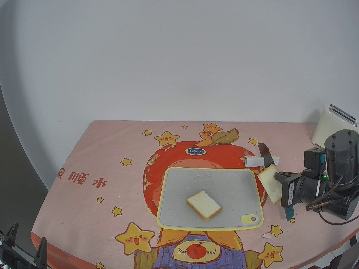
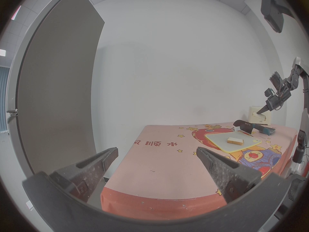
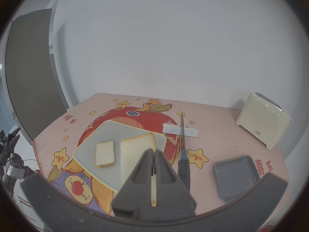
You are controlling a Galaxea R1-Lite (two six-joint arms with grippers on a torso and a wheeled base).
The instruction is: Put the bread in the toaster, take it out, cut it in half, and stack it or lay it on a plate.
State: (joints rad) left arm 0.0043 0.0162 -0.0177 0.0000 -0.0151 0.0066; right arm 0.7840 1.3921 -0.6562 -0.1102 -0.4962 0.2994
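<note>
One bread half (image 1: 203, 205) lies flat on the grey cutting board (image 1: 224, 184), also seen in the right wrist view (image 3: 104, 153). My right gripper (image 1: 279, 180) is shut on the other bread half (image 1: 271, 184), holding it on edge in the air just past the board's right side. The right wrist view shows that held half (image 3: 136, 152) clamped between the closed fingers (image 3: 143, 165). My left gripper (image 2: 157, 155) hangs open and empty off the table's front left corner. The cream toaster (image 1: 334, 124) stands at the far right. A grey square plate (image 3: 236, 177) sits near the table's right front.
A knife (image 3: 182, 145) with a blue handle lies right of the board, its blade across a white rest (image 3: 180, 130). The pink printed tablecloth (image 1: 112, 161) is bare to the left of the board. A white wall rises behind the table.
</note>
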